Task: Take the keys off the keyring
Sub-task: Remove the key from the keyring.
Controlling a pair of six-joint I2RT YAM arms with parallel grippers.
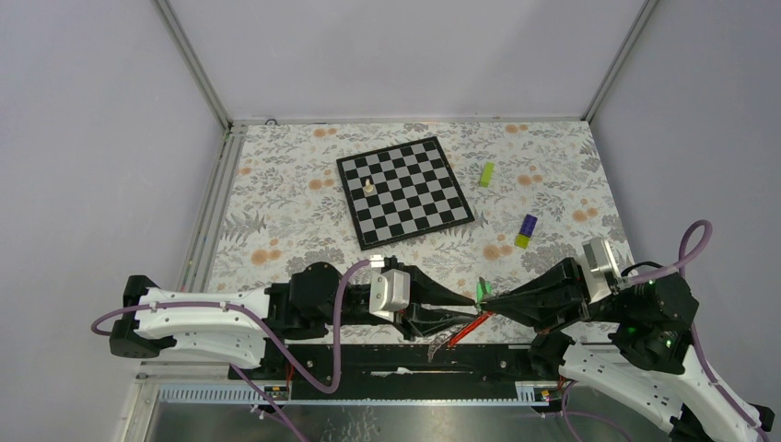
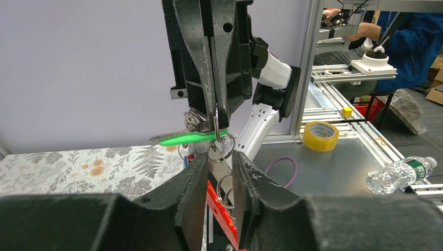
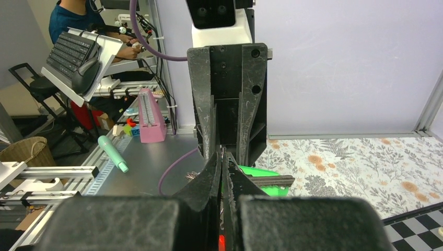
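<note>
R fingers [image 2: 200, 68] pinch thin silvery keyring [image 2: 225, 142]; L fingers [image 2: 192, 194] apart.

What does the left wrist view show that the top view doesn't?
Only left wrist: the keyring clamped in the shut right fingers, the left fingers apart below it, a tape roll and bottle off the table. Only top: the chessboard, pawn, lime block, purple-yellow block. Both: the green key and red strap.
</note>
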